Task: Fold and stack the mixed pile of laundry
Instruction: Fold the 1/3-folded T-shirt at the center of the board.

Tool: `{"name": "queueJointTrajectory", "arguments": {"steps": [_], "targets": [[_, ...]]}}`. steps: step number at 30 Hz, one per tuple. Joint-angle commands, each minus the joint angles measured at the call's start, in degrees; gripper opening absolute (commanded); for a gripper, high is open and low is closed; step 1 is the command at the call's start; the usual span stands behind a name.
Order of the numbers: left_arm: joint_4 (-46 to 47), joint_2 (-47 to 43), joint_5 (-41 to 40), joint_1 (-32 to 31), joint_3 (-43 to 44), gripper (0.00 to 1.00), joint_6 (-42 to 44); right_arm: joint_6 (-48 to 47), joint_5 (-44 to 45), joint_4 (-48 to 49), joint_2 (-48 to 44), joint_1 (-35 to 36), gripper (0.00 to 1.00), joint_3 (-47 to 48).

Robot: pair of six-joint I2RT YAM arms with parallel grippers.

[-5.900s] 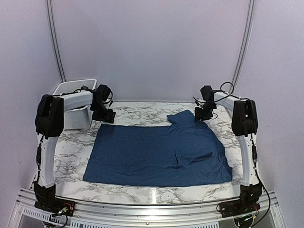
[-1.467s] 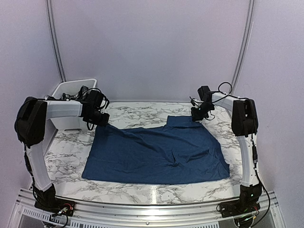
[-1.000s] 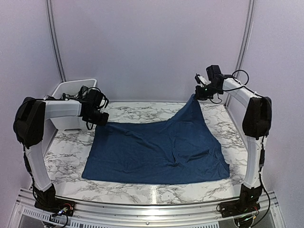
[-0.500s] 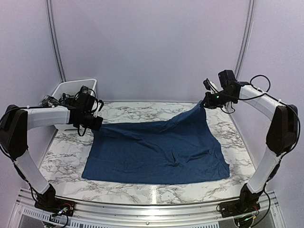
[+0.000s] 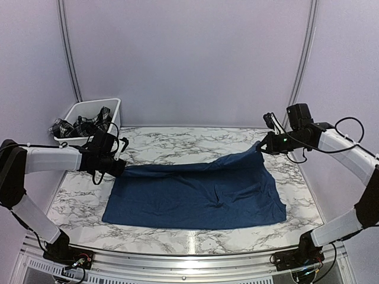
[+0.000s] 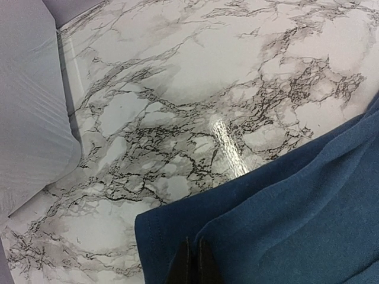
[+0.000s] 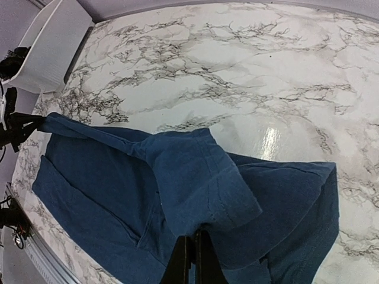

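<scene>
A navy blue t-shirt (image 5: 195, 192) lies spread on the marble table, its far edge lifted off the surface. My left gripper (image 5: 117, 167) is shut on the far left corner of the t-shirt (image 6: 266, 225). My right gripper (image 5: 260, 146) is shut on the far right part, holding it higher than the left. In the right wrist view a sleeve of the t-shirt (image 7: 201, 183) hangs from my shut fingers (image 7: 179, 260). A black-and-white plaid garment (image 5: 83, 125) sits in the white bin.
The white plastic bin (image 5: 114, 106) stands at the far left corner of the table, also seen in the right wrist view as a white bin (image 7: 50, 47). Bare marble table (image 5: 189, 139) lies behind the shirt. Walls close in on both sides.
Both grippers have pulled the shirt's far edge toward the near side, the right one coming up from the table. The fabric's far edge now sits nearer the shirt's middle.
</scene>
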Motion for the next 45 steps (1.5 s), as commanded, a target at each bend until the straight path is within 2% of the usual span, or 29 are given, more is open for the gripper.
{"name": "queueJointTrajectory", "arguments": {"steps": [1, 8, 14, 15, 18, 21, 25, 32, 36, 38, 39, 42, 43, 45], "targets": [[2.1, -3.0, -0.9, -0.4, -2.2, 0.00, 1.1, 3.8, -2.2, 1.8, -5.1, 3.6, 0.00, -6.0], [1.3, -3.8, -3.5, -3.4, -6.0, 0.00, 5.4, 5.7, 1.3, 0.3, -10.2, 6.3, 0.00, -14.2], [0.2, -9.9, -6.7, -3.7, -10.0, 0.01, 4.3, 4.3, 2.3, -5.4, -14.6, 6.3, 0.00, -16.5], [-0.8, -10.6, -7.7, -3.7, -9.9, 0.05, 3.9, 4.3, 2.3, -5.9, -15.2, 6.4, 0.00, -17.0], [-1.2, -14.5, -9.5, -3.7, -10.5, 0.49, 1.2, 4.4, 1.3, -6.6, -16.2, 6.3, 0.00, -18.4], [1.3, -19.6, -9.1, -3.6, -12.9, 0.76, -1.0, 5.2, 0.0, -7.5, -14.1, 6.3, 0.00, -18.4], [0.9, -22.9, -8.9, -3.4, -12.4, 0.90, -3.6, 6.7, -1.5, -11.1, -11.8, 6.3, 0.00, -19.0], [-7.1, -17.0, -4.9, -2.0, -5.0, 0.86, -15.6, 7.1, -2.5, -19.2, -12.9, 6.3, 0.00, -21.2], [-11.9, -11.7, -3.2, -0.7, -1.5, 0.82, -20.9, 6.1, -7.5, -20.5, -11.8, 6.4, 0.00, -22.3], [-13.8, -9.7, -2.0, 0.6, 0.5, 0.80, -22.8, 4.2, -5.8, -22.2, -10.8, 6.3, 0.00, -20.6], [-14.4, -9.1, -1.7, 0.9, 1.2, 0.80, -23.4, 4.2, -4.5, -23.8, -10.0, 6.2, 0.04, -19.3], [-15.5, -8.1, -1.6, 1.8, 2.7, 0.81, -24.6, 5.0, -3.6, -25.9, -8.0, 5.3, 0.41, -13.5], [-15.8, -7.9, -1.7, 2.3, 3.1, 0.81, -25.1, 5.9, -2.2, -25.8, -7.7, 4.8, 0.48, -11.2], [-16.5, -6.9, -1.9, 3.2, 3.8, 0.81, -25.9, 6.9, 1.3, -22.7, -6.8, 3.3, 0.53, -7.2]]}}
